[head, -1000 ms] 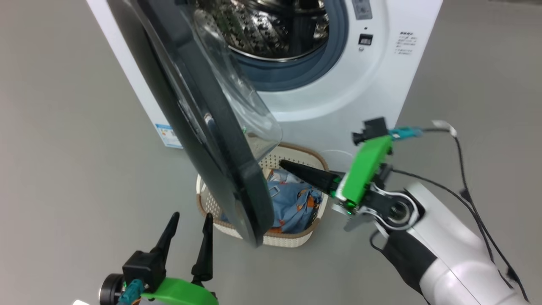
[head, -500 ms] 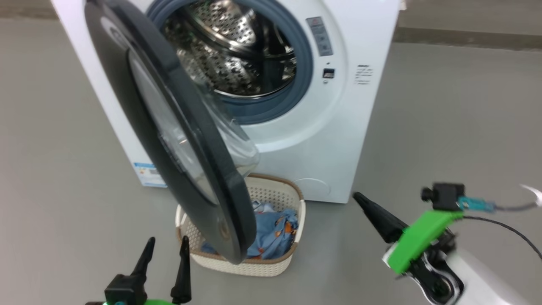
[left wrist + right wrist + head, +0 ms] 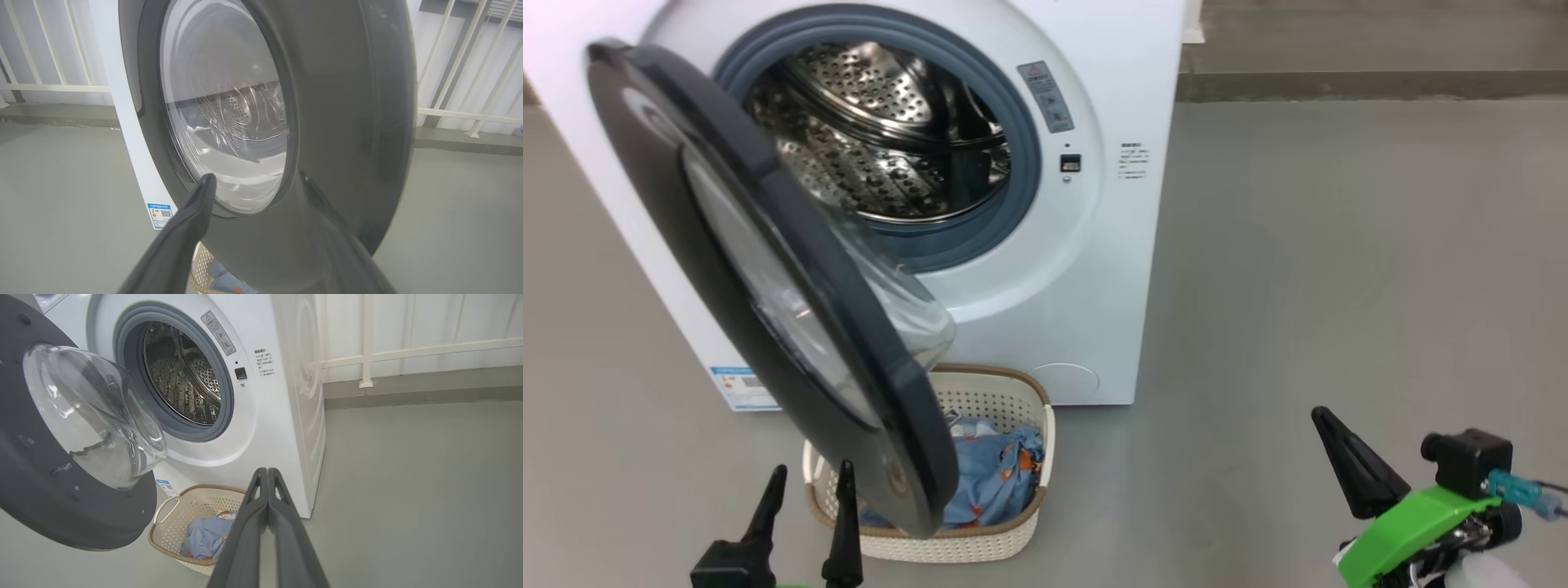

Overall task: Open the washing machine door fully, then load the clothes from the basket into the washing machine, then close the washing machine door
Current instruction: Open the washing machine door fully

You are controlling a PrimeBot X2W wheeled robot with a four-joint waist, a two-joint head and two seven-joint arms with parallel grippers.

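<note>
Plainly, the door (image 3: 768,286) is only part open, slanting from the upper left of the head view to the lower middle, where its free edge overhangs the left of the basket (image 3: 980,545). It looks stiff, heavy and hinged, with a glossy rim likely to be slippery. I would push on the black rim near that free edge, not on the bulging glass. The left gripper (image 3: 813,469), lower left, has its 2 fingers spread and empty, aimed at the door's outer face; contact is unclear. The right gripper (image 3: 1331,429), lower right, is pressed together and holds nothing. The clothes (image 3: 992,482) lie bunched in the basket below the machine (image 3: 1094,269). They are soft, light and limp, best pinched at a raised fold, though the light basket may shift.
</note>
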